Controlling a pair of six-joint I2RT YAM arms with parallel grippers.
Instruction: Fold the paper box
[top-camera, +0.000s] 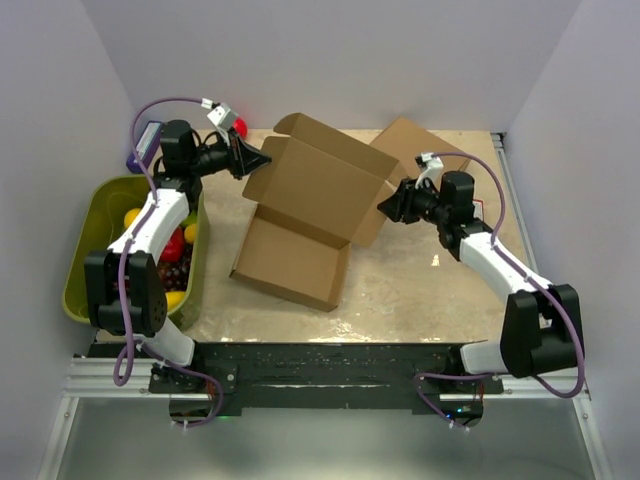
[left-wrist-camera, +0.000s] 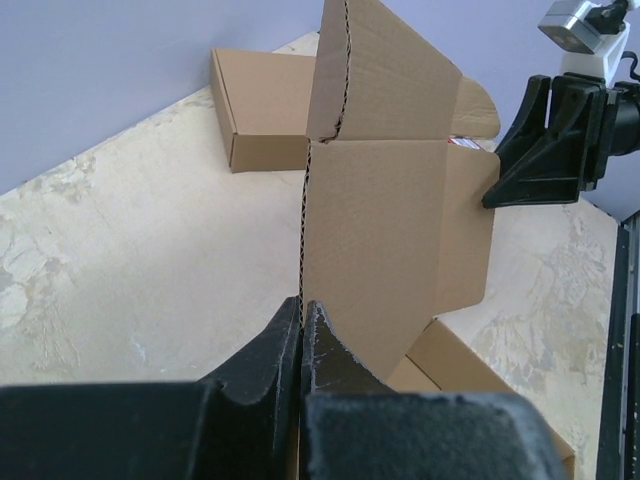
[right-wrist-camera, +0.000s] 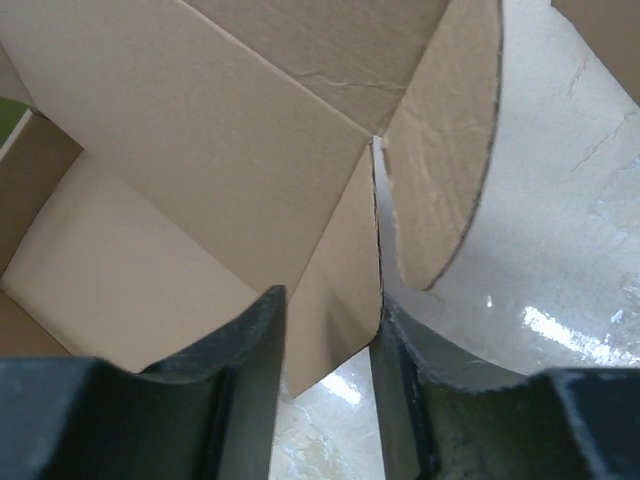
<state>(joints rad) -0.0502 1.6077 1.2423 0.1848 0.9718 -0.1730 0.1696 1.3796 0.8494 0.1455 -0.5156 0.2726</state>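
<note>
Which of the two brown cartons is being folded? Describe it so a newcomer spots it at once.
Start from the beige table and look at its middle. The paper box is the half-open cardboard sheet there, its flaps standing up, pinched at one edge by the left end effector. The other carton, behind it at the far edge, is closed and lies flat.

I'm looking at a pale, marbled worktop (top-camera: 430, 290), glossy towards the bottom of the top view. The paper box (top-camera: 295, 255) rests on it at centre frame, its shallow tray end down on the surface and its upper panels lifted clear. A closed brown carton (top-camera: 415, 145) lies flat at upper right, partly hidden behind it. A green bin (top-camera: 105, 192) of fruit (top-camera: 175, 245) stands at the left edge
</note>
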